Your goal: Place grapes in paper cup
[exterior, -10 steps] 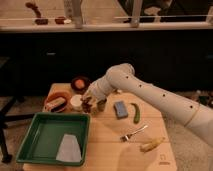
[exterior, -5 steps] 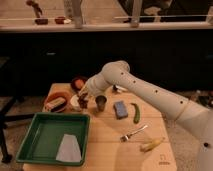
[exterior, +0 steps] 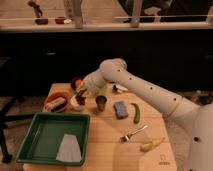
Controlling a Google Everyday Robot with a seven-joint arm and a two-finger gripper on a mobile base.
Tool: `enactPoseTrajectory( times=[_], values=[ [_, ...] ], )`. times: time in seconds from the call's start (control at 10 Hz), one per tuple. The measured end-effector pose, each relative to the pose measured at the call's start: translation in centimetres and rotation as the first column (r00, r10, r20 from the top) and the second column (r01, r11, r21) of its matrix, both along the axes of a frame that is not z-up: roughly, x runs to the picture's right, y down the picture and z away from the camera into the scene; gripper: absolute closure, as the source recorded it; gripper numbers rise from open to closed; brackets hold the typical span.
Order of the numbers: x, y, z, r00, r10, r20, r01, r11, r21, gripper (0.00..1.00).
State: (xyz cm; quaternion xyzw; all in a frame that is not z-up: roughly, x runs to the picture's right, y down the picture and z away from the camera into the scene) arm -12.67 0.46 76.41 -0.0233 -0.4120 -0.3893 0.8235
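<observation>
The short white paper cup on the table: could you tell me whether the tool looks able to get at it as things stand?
Probably yes. The tool hangs shut right above the short white paper cup, and only the grapes it holds hang between them; the small dark metal cup sits off to the side.

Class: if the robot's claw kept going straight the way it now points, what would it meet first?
The claw points down and left, just above the paper cup. It would probably meet that cup first, though depth is hard to judge from this view.
</observation>
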Motion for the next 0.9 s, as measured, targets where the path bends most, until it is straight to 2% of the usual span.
enactPoseTrajectory(
  times=[0.4,0.9],
  values=[
    [-0.8,-1.2,1.0,1.000,0.007,0.011,-0.007,1.0000,0.006,1.00],
    [-1.5,-1.6,1.8,0.999,0.024,0.025,-0.024,0.9997,0.002,1.00]
  ],
)
